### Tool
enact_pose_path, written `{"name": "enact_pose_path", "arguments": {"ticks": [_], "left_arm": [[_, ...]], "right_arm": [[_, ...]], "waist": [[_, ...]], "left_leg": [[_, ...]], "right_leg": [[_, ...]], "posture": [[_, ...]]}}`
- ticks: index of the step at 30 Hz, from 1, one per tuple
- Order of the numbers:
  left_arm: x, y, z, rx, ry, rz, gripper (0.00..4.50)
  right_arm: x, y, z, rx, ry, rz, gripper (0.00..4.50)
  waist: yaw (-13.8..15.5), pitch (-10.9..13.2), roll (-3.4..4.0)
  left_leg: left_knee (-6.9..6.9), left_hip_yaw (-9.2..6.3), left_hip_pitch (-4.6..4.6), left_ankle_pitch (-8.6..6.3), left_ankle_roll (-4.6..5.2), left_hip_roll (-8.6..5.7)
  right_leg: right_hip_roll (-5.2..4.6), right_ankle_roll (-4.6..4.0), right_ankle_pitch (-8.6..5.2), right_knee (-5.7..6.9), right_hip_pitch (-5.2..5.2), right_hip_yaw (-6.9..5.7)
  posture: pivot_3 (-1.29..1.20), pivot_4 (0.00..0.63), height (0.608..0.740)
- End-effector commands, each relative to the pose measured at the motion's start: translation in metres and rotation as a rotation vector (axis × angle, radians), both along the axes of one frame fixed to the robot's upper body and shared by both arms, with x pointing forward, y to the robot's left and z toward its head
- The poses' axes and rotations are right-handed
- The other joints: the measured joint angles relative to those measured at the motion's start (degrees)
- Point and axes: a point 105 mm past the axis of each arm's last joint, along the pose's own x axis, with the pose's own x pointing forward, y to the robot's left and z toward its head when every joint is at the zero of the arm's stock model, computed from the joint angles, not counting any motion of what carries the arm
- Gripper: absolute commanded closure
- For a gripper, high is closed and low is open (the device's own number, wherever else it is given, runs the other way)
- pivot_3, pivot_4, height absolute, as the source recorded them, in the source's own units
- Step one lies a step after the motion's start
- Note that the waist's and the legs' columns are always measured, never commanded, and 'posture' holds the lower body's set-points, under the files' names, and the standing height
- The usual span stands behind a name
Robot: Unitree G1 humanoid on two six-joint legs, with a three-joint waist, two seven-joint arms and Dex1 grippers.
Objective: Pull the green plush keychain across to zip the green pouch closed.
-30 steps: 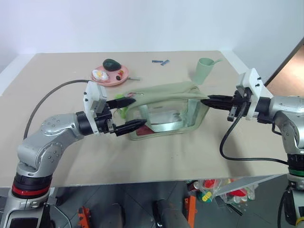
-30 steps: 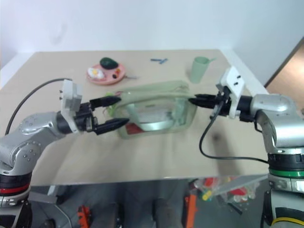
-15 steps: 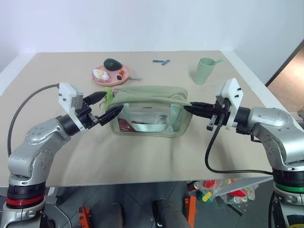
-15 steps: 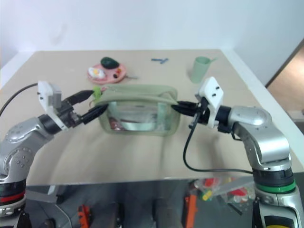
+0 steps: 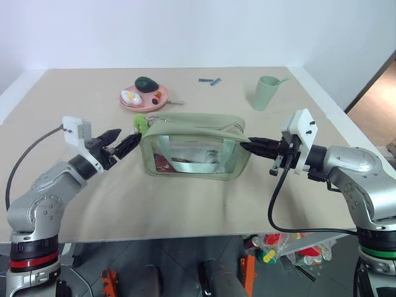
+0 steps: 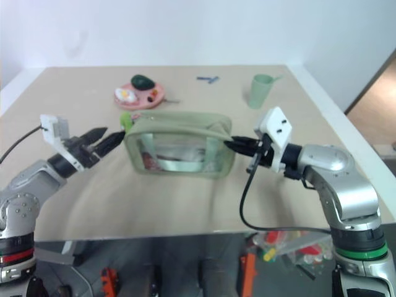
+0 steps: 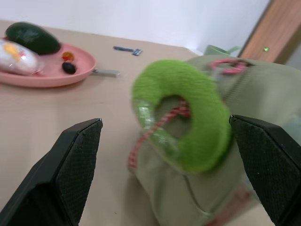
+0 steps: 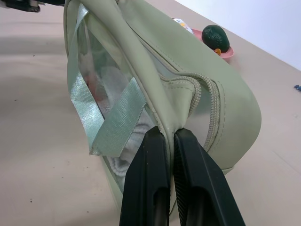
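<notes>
1. Now sits flat on the table [image 5: 204,204]: the green pouch [image 5: 195,145], lifted and tilted a moment ago. Top looks still unzipped at the right end.
2. Has let go and pulled back: the left gripper [image 5: 121,143]. Stands with jaws wide open, holding nothing.
3. Hangs free at the pouch's near end, just past the open left jaws and between their tips in the left wrist view: the green plush keychain [image 7: 181,113] on its red cord [image 7: 155,129].
4. Means the pull is probably not done; closing the rest of the zip looks left.
5. Stays pinched shut on the pouch's far end: the right gripper [image 8: 168,136], with the fabric edge squeezed between its closed jaws.
6. Reach in from both sides, each arm stretched nearly level toward the pouch.
</notes>
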Motion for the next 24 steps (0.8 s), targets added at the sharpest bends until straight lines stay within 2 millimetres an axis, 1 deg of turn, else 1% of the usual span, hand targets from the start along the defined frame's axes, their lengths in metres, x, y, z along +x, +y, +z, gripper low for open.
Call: {"name": "enact_pose_path", "arguments": {"ticks": [1, 4, 9, 12, 14, 19, 24], "left_arm": [[0.004, -0.006, 0.007, -0.024, -0.012, -0.022, 0.00], [0.009, -0.011, 0.002, -0.072, 0.006, -0.042, 0.00], [0.009, -0.018, -0.003, -0.149, 0.036, -0.093, 0.00], [0.012, -0.015, -0.006, -0.191, 0.038, -0.092, 0.87], [0.014, -0.014, -0.005, -0.217, 0.031, -0.090, 1.60], [0.021, -0.008, -0.005, -0.256, 0.036, -0.081, 3.21], [0.022, -0.011, -0.004, -0.230, 0.021, -0.096, 3.21]], "right_arm": [[-0.003, 0.000, 0.007, -0.012, -0.050, 0.005, 4.48], [-0.004, 0.000, 0.006, -0.018, -0.053, 0.001, 4.48], [-0.004, -0.001, 0.005, -0.030, -0.053, -0.003, 4.48], [-0.004, -0.002, 0.004, -0.035, -0.052, -0.004, 4.50], [-0.004, -0.002, 0.004, -0.038, -0.052, -0.005, 4.50], [-0.004, -0.003, 0.005, -0.045, -0.056, -0.006, 4.50], [-0.004, -0.003, 0.005, -0.054, -0.060, -0.008, 4.50]], "waist": [[0.01, 0.00, -0.01], [0.00, 0.00, -0.01], [0.05, -0.01, -0.01], [0.06, -0.01, -0.02], [0.06, -0.01, -0.02], [0.07, -0.01, -0.03], [0.06, -0.01, -0.03]], "left_leg": [[-0.01, 0.00, 0.00, 0.00, 0.00, 0.00], [-0.04, -0.01, 0.00, -0.01, 0.00, 0.00], [-0.03, -0.02, 0.00, 0.00, 0.00, -0.01], [0.00, 0.00, 0.00, 0.00, 0.00, -0.02], [0.00, 0.00, -0.01, 0.00, 0.00, -0.03], [0.00, -0.02, -0.01, 0.00, 0.00, -0.03], [-0.01, -0.01, -0.03, 0.00, 0.00, -0.03]], "right_leg": [[0.00, 0.10, 0.06, 0.00, 0.00, -0.01], [0.00, 0.11, 0.06, -0.01, -0.01, 0.00], [0.00, 0.12, 0.07, -0.01, 0.00, -0.01], [-0.02, 0.10, 0.06, -0.02, 0.02, 0.00], [-0.02, 0.10, 0.06, -0.04, 0.02, 0.00], [-0.01, 0.13, 0.07, -0.04, 0.01, -0.01], [-0.02, 0.15, 0.09, -0.09, 0.01, 0.00]], "posture": [[0.00, 0.150, 0.740], [0.00, 0.150, 0.740], [0.00, 0.150, 0.740], [0.00, 0.150, 0.740], [0.00, 0.150, 0.740], [0.00, 0.150, 0.740], [0.00, 0.150, 0.740]]}}
